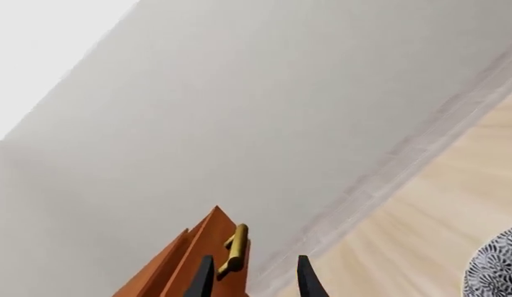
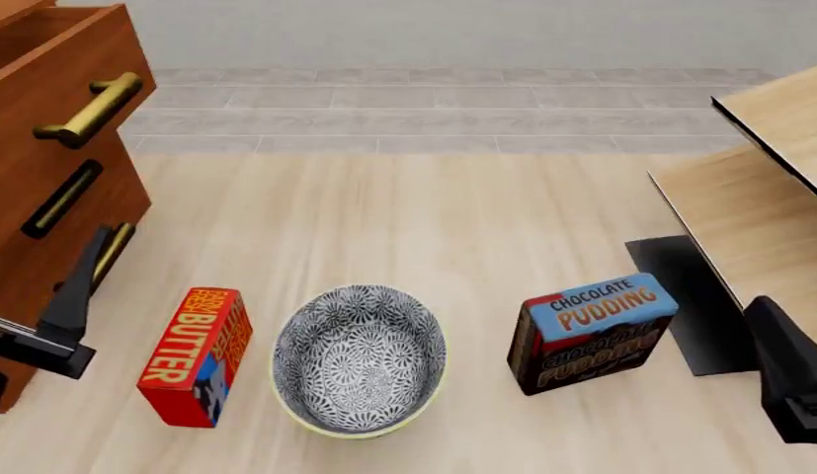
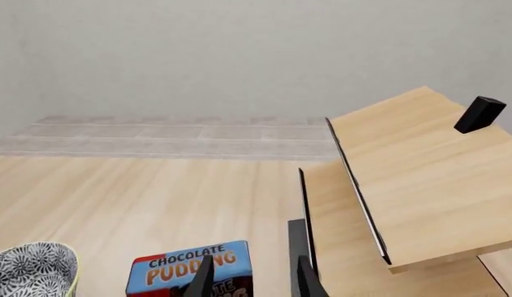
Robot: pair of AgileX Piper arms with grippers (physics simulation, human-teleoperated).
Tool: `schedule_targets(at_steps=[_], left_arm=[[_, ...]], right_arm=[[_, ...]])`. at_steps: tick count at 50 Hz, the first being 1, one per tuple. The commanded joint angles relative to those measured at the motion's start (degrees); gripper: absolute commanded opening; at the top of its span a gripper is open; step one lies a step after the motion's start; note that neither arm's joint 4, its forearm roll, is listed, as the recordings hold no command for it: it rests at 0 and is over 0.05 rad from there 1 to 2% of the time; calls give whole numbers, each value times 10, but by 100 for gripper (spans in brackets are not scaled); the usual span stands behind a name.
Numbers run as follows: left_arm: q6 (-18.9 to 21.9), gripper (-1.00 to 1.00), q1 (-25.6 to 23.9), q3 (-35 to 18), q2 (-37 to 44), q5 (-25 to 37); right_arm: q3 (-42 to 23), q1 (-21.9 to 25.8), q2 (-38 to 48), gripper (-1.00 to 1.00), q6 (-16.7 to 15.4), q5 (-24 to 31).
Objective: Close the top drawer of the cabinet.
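The reddish-brown cabinet stands at the far left. Its top drawer is pulled out, so its front with the brass bar handle juts past the two lower drawers. My left gripper hangs low in front of the cabinet, below the top drawer, pointing up. In the left wrist view the left gripper is open, with the drawer's corner and the handle just ahead of one finger and nothing gripped. My right gripper sits far right, open and empty.
A red butter box, a patterned bowl and a chocolate pudding box stand in a row on the wood floor. Pale light-wood furniture fills the right side, with a dark block on top.
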Motion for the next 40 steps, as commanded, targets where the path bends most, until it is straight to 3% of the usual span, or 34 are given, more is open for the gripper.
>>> schedule_targets(at_steps=[1,7,12,15,18,27,40], left_arm=[[32,100,1,-7,73,-82],[40,100,0,-21,83,-87],[66,100,-6,-17,124,-139],[43,100,-7,-36,109,-97],[65,100,-13,-26,136,-140],[76,100,-17,-48,161,-149],[138,100,-22,-60,237,-239]], right_arm=[[0,0,0,100,0,1],[0,2,0,100,-1,0],[0,3,0,100,-1,0],[0,4,0,100,-1,0],[0,3,0,100,-2,0],[0,5,0,100,2,3],[0,2,0,100,3,8]])
